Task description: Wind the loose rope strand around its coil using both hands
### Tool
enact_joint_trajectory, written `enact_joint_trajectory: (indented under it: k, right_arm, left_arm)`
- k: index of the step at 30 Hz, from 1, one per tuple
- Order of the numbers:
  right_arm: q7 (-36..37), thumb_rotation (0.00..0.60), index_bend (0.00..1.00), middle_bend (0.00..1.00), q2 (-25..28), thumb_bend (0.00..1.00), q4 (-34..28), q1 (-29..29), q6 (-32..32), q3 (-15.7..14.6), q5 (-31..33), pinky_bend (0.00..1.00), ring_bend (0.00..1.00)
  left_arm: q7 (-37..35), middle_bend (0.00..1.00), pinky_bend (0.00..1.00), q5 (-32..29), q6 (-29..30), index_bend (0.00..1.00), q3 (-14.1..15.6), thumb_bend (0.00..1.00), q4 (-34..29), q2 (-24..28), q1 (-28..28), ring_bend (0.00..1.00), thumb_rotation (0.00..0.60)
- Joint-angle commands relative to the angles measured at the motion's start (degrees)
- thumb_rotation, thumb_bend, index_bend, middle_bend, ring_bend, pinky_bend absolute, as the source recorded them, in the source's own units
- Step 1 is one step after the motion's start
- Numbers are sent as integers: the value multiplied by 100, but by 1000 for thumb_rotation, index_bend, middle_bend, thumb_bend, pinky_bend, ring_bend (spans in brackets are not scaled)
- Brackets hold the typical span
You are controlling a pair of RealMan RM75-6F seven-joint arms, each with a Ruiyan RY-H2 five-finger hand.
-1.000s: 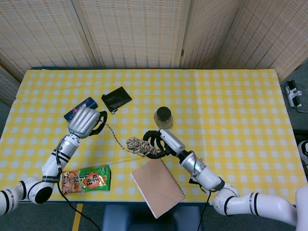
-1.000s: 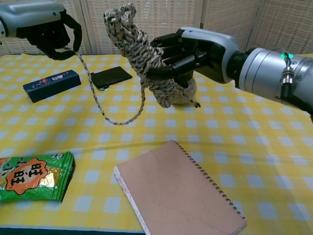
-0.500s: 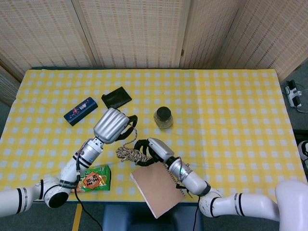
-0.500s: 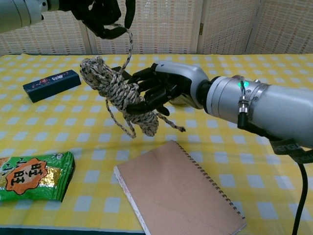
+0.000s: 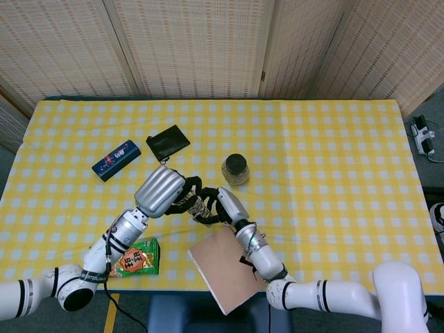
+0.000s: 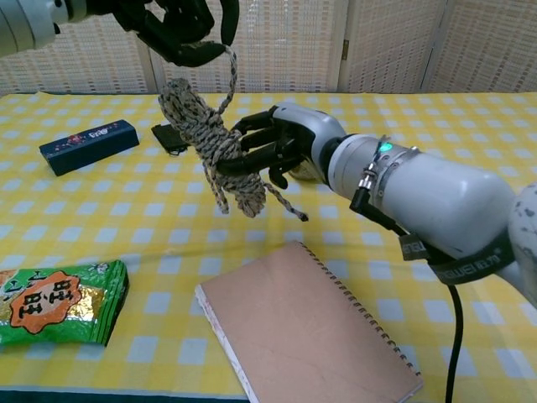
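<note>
A speckled rope coil [image 6: 214, 151] hangs in the air above the yellow checked table, held by my right hand [image 6: 281, 147] from its right side. In the head view the rope coil [image 5: 198, 205] shows between both hands, with my right hand [image 5: 227, 205] beside it. My left hand [image 6: 180, 25] is just above the coil and pinches the loose strand [image 6: 226, 80], which runs down onto the coil. From above, my left hand [image 5: 161, 192] sits close at the coil's left. A short frayed rope end [image 6: 289, 210] dangles below.
A brown spiral notebook [image 6: 306, 336] lies at the front under the hands. A green snack packet [image 6: 54, 302] is front left, a dark blue box [image 6: 80, 144] and a black pouch [image 5: 167, 142] at the back left, a small jar [image 5: 235, 168] behind the coil.
My left hand swung in from the far left to just above the coil, shortening the slack strand. The right hand turned and carried the coil leftward and closer in.
</note>
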Motion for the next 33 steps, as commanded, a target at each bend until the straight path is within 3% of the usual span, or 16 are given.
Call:
enact_joint_trajectory:
  k: [1,10,18,33]
  right_arm:
    - [363,600,946,808,-356,674,298,-191,433,270,-119,807,867]
    - [1287,600,946,808,-506,674,624,-509,685,616,-699,816,867]
    - [2004,600,946,809,-166,673,413,-765,456,825,-1008,816,873]
    - [2667,600,946,809,225,673,189,-1018,313,782,-1586,816,870]
  left_arm:
    - [-487,912,781,459,179,699,198,586,-173,203,247,832,600]
    - [-1299,912,781,1164,433,700,764,586,-109,580,746,832,600]
    - [-1916,912,781,990,238,701,1071,586,406,638,999,830,600]
    - [-2486,912,781,507,-316,702,1087,586,1431,387,1021,830,600]
